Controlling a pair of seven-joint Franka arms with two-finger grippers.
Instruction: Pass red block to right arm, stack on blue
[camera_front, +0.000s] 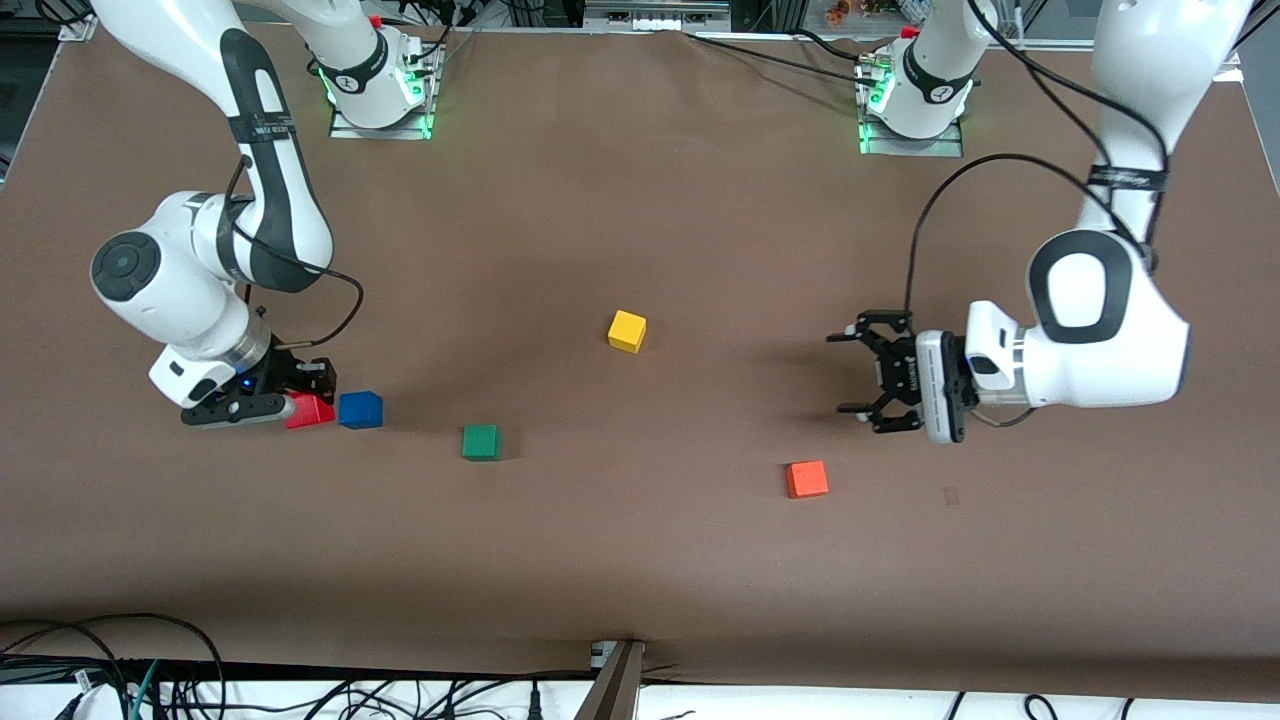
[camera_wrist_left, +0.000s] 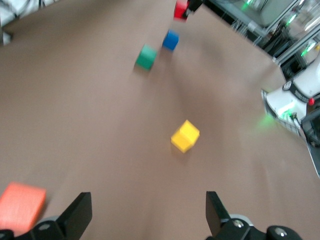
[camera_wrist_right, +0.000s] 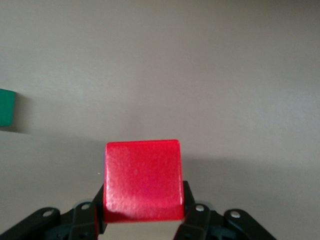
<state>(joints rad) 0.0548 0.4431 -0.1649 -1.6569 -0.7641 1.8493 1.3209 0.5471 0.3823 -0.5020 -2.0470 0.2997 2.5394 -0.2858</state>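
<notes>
Two pincers: right pincer (camera_front: 300, 405) is clenching the red block (camera_front: 312, 410) well above the height of the blue cube (camera_front: 360, 410), clear of it; left pincer (camera_front: 868, 385) is moving away, released.

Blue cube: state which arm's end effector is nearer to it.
Right. The right end effector, holding the red block, is nearer to the blue cube; the left end effector is moving, open, near the orange cube.
</notes>
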